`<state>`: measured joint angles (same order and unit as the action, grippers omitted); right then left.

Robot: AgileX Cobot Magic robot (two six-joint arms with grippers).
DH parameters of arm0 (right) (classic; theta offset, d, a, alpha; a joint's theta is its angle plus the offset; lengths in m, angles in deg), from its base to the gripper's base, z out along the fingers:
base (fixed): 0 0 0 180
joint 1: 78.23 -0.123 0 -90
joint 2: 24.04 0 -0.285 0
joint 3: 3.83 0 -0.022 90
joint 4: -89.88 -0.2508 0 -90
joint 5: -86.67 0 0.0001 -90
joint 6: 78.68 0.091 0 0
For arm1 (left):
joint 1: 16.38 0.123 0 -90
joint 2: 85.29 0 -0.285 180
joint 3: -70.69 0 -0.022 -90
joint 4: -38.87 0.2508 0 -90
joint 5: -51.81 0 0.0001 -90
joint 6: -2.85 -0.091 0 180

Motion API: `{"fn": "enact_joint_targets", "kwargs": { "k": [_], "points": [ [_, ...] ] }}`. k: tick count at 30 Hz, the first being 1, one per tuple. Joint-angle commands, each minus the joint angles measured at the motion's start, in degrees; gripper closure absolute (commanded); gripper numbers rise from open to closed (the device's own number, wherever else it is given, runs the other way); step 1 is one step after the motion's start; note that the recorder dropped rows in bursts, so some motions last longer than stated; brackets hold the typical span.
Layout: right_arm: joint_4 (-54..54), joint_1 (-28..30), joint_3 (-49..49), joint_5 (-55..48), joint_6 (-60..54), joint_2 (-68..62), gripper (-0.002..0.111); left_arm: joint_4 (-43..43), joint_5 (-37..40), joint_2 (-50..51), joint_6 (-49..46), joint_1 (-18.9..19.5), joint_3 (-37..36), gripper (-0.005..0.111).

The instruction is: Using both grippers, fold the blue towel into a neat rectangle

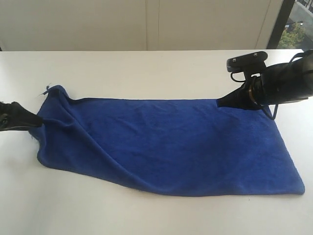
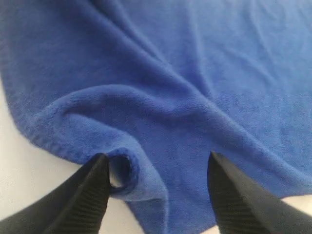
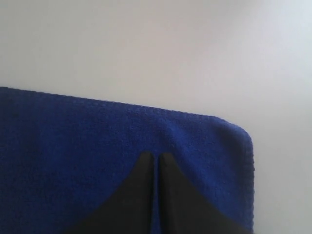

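Blue towel (image 1: 171,147) spread across white table (image 1: 146,73), left end rumpled. Left gripper (image 2: 158,158) gapes wide astride the bunched edge; right gripper (image 3: 155,157) hovers shut near the far-right corner. Risk: grasping bunched layers may skew the fold.

There is 1 blue towel (image 1: 171,147) and 1 bench (image 1: 146,73). There are 2 grippers: 1 left gripper (image 1: 38,121) and 1 right gripper (image 1: 220,102). Each gripper has 2 black fingers, 4 in all: the left wrist view shows 2 fingers (image 2: 90,200), and the right wrist view shows 2 fingers (image 3: 134,195). There is 1 camera block (image 1: 247,60), 1 loose thread (image 1: 45,89) and 1 window (image 1: 298,24).
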<state>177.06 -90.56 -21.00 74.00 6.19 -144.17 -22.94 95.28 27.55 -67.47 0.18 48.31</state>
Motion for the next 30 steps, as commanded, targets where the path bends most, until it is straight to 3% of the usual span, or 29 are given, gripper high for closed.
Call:
{"fn": "enact_joint_targets", "kwargs": {
  "k": [1,4,12,22,24,27,30],
  "points": [
    [0.06,0.37,-0.17,0.36,-0.19,0.62,0.104,-2.06,4.96,-2.35,-0.37,-0.04,0.94,0.043],
    [0.06,0.37,-0.17,0.36,-0.19,0.62,0.104,-2.84,6.16,-2.6,-0.52,-0.32,0.94,0.043],
    [0.06,0.37,-0.17,0.36,-0.19,0.62,0.104,-1.02,2.6,-2.6,-0.83,-5.5,0.94,0.043],
    [0.06,0.37,-0.17,0.59,-0.19,0.62,0.104,-0.05,-0.51,-5.75,1.57,-5.27,1.27,0.049],
    [0.06,0.37,-0.17,0.59,-0.19,0.62,0.104,6.63,-0.24,-6.74,7.6,-5.27,1.27,0.049],
    [0.06,0.37,-0.17,0.59,-0.19,0.62,0.104,23.64,-2.89,-7.11,19.73,-5.27,1.12,0.049],
    [0.06,0.37,-0.17,0.59,-0.19,0.62,0.104,29.88,-7.05,-7.01,27.08,-5.27,1.14,0.049]
  ]
}}
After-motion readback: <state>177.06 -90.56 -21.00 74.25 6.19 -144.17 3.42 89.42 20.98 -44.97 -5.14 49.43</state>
